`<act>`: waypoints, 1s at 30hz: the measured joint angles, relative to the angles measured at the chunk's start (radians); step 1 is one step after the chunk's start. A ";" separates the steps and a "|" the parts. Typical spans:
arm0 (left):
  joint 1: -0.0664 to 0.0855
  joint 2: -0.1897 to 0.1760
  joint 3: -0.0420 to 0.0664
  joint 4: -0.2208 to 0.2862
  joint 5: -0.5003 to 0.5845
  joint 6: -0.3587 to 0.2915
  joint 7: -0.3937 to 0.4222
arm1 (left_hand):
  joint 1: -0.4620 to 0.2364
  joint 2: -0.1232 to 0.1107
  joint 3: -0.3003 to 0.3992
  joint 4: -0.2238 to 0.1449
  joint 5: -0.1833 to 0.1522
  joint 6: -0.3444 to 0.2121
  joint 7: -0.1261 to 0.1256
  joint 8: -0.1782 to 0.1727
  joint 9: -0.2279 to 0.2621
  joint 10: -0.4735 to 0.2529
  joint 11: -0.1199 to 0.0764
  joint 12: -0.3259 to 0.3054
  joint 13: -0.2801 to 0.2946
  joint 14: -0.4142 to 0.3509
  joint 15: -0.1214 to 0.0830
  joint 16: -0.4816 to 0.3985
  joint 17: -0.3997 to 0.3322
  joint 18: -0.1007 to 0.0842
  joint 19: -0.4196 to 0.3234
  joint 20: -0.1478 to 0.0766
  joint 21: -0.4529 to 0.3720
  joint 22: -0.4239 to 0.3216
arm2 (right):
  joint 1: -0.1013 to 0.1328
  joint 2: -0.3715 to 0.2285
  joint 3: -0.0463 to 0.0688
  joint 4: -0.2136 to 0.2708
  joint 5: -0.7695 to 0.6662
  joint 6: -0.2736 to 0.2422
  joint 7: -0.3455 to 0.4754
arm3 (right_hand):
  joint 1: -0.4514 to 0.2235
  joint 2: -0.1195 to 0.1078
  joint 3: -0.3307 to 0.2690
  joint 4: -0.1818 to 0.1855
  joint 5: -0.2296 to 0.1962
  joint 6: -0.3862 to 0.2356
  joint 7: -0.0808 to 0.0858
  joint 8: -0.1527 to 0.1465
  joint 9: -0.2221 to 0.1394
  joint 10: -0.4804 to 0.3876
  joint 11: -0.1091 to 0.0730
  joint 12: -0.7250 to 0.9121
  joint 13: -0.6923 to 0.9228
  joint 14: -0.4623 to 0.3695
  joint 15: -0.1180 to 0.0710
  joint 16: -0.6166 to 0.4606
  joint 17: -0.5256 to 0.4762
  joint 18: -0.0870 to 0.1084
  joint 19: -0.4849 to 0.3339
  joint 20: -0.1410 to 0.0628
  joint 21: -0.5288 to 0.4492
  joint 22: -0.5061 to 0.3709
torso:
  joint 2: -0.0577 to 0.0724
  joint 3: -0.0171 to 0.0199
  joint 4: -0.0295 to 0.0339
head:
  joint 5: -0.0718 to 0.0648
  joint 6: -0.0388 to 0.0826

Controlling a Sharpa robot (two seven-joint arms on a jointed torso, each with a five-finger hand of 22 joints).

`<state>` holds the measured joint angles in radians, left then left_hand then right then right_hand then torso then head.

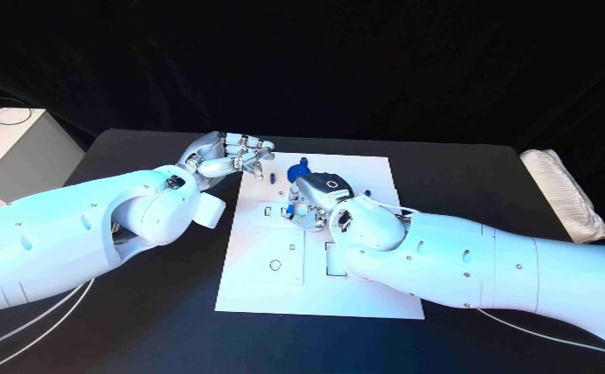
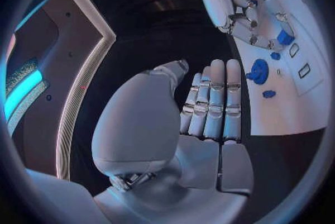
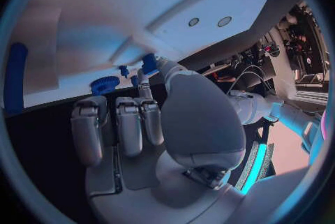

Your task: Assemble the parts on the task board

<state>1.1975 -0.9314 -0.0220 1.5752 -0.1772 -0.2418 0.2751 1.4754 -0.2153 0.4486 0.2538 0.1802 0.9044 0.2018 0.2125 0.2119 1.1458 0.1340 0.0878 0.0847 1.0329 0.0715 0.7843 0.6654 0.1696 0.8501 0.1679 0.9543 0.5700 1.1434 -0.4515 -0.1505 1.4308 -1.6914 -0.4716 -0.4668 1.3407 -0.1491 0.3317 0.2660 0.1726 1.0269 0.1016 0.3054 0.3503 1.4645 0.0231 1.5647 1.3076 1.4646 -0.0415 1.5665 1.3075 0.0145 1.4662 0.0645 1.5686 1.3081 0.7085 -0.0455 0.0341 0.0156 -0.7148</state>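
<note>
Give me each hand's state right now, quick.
Left hand: open, fingers straight together, holding nothing.
Right hand: holding a small blue part.

One task board, two robot hands, five visible blue parts.

Two white arms reach inward from opposite sides, their silver hands close together. The left hand is held with its fingers straight and pressed side by side, thumb alongside, nothing between them. The right hand points toward the left one, its fingers curled down together, the thumb extended past them; its fingertips pinch a small blue part.
</note>
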 measured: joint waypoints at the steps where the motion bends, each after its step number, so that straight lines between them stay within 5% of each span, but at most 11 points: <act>1: 0.000 0.000 0.000 0.000 0.000 0.000 0.000 | 0.000 0.000 0.000 0.000 0.000 0.000 0.000 0.000 0.000 0.000 0.000 0.000 0.000 0.000 0.000 0.000 0.000 0.000 0.000 0.000 0.000 0.000 | 0.000 0.000 0.000 -0.001 -0.002 -0.001 0.001 | 0.000 0.000 0.000 0.000 0.000 -0.002 0.002 0.000 0.000 0.000 0.000 0.000 0.000 0.000 0.000 0.000 0.000 0.000 0.000 0.000 0.000 0.000 | 0.000 0.0001 0.0000 | 0.000 0.000; 30: 0.000 0.000 0.000 -0.004 0.000 0.001 -0.001 | -0.005 0.005 0.000 0.000 0.000 0.000 0.000 0.000 0.002 0.000 0.000 0.000 0.000 0.000 0.000 0.000 0.001 0.000 0.000 0.000 0.000 0.002 | -0.002 -0.002 -0.004 -0.003 -0.023 -0.013 0.015 | -0.016 -0.027 0.008 -0.008 0.000 -0.018 0.011 0.000 -0.003 0.003 0.003 0.000 0.000 0.000 0.000 0.000 0.000 0.000 0.000 0.000 0.000 0.000 | 0.000 -0.0003 -0.0003 | -0.001 0.000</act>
<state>1.1978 -0.9318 -0.0220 1.5711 -0.1776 -0.2405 0.2739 1.4709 -0.2107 0.4485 0.2538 0.1802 0.9044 0.2018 0.2125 0.2134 1.1457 0.1340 0.0878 0.0845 1.0328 0.0716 0.7842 0.6663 0.1695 0.8502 0.1679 0.9542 0.5716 1.1417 -0.4531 -0.1545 1.4276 -1.7144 -0.4841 -0.4523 1.3250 -0.1758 0.3400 0.2576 0.1726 1.0091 0.1123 0.3058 0.3469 1.4680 0.0265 1.5647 1.3074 1.4646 -0.0415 1.5665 1.3074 0.0144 1.4662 0.0646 1.5686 1.3078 0.7087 -0.0458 0.0338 0.0147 -0.7151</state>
